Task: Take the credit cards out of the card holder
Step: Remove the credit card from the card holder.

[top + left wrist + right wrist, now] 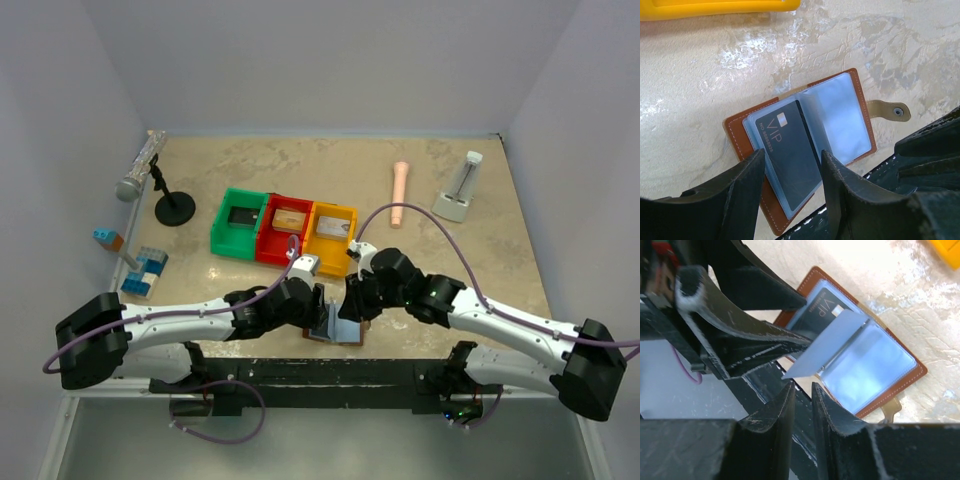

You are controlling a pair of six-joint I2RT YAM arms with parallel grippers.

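Note:
The brown card holder (338, 330) lies open at the near table edge, between my two grippers. Its clear blue-grey sleeves show in the left wrist view, inside the brown rim (736, 131). A dark card marked VIP (790, 145) sits in the left sleeve. My left gripper (792, 152) is open, and its fingers straddle that sleeve from above. One sleeve leaf (832, 342) stands up from the spine. My right gripper (802, 385) has a narrow gap between its jaws with nothing in it. The leaf's lower corner hangs just past its fingertips.
Green (240, 222), red (285, 228) and yellow (332, 230) bins stand in a row just behind the holder. A microphone on a stand (175, 208) and blue blocks (145, 272) are at left. A pink cylinder (400, 192) and a white dispenser (460, 190) are far right.

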